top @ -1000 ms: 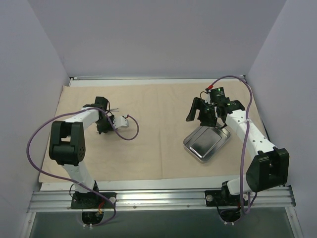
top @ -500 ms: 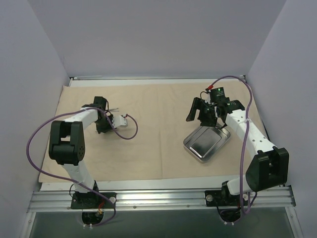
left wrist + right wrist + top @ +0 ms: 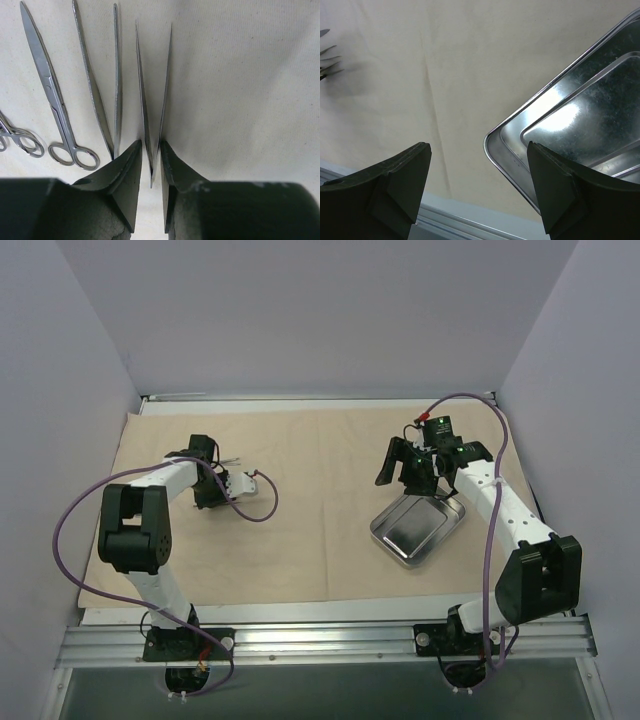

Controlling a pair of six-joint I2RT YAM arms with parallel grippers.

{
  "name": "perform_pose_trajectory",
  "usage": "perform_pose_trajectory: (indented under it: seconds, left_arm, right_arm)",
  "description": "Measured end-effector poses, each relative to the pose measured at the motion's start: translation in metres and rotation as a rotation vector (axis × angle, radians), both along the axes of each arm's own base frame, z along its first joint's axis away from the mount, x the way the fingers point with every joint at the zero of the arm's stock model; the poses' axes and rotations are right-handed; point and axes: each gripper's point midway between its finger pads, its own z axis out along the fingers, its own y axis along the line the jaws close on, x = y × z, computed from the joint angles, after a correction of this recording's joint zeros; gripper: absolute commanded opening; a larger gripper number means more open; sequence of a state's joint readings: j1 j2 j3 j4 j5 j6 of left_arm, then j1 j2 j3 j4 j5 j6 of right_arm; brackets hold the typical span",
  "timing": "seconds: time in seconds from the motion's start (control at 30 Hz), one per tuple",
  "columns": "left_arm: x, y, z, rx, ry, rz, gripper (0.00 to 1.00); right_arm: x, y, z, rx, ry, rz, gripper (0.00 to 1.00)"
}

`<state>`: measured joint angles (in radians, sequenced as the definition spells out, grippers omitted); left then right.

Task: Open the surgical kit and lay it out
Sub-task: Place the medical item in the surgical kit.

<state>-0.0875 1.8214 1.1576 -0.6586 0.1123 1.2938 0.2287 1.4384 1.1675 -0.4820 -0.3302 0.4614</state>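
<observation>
1. the beige cloth wrap (image 3: pixel 320 450) lies opened flat over most of the tabletop, between the two arms.
2. the steel tray (image 3: pixel 380 535) sits on the right part of the cloth, turned cornerwise, with nothing visible inside it.
3. the instruments lie side by side on the left part of the cloth, under the left arm: scissors (image 3: pixel 52 100), then plain forceps (image 3: pixel 96 95), then pointed tweezers (image 3: pixel 143 100). the ring handles (image 3: pixel 20 142) of another tool show at the far left edge.
4. the left gripper (image 3: pixel 150 145) is down at the cloth with only a narrow gap between its fingers (image 3: pixel 127 185). the joined end of the pointed tweezers lies in that gap. i cannot tell whether the tips press on the tweezers or just flank them.
5. the right gripper (image 3: pixel 479 147) hangs above the tray's left corner with its fingers (image 3: pixel 395 190) spread wide and nothing between them.
</observation>
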Motion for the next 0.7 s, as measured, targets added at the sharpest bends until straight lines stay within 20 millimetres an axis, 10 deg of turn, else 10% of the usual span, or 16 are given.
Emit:
perform_pose_trajectory:
  seconds: [0.7]
  left_arm:
    - [-0.010, 0.006, 0.008, -0.016, -0.018, 0.051, 0.37]
  right_arm:
    - [-0.001, 0.002, 0.000, -0.009, -0.006, 0.020, 0.80]
